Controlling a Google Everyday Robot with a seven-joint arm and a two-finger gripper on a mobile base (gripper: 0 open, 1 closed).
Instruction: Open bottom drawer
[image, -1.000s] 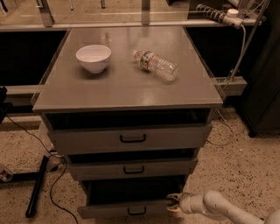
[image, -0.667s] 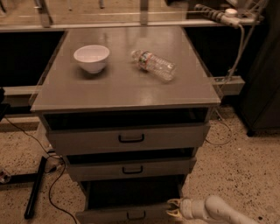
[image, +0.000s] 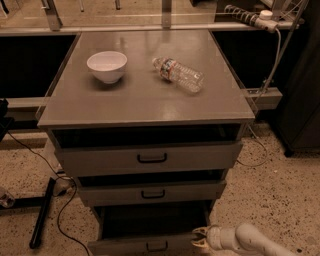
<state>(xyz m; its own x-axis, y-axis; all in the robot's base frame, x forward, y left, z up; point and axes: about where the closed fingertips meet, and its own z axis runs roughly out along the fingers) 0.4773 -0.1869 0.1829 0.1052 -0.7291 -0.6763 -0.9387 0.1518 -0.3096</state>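
Bottom drawer (image: 120, 246): lowest of three, frame bottom edge, pulled out furthest; interior dark, contents n/a (cannot tell). Gripper (image: 199, 239): low right, at the drawer front's RH end; partly open. Mid drawer (image: 150, 192) and top drawer (image: 190, 156): slightly out. Cabinet top (image: 145, 105): white bowl (image: 107, 65) upright; clear bottle (image: 178, 75) lying on its side.

Nothing in view can be read: no words, numbers or signs. The bottle (image: 178, 74) lying on its side on the counter (image: 145, 105) has a label with red and blue patches, but its print is too small to make out. The gripper (image: 199, 238) is low down, at the right end of the bottom drawer (image: 120, 246) front.
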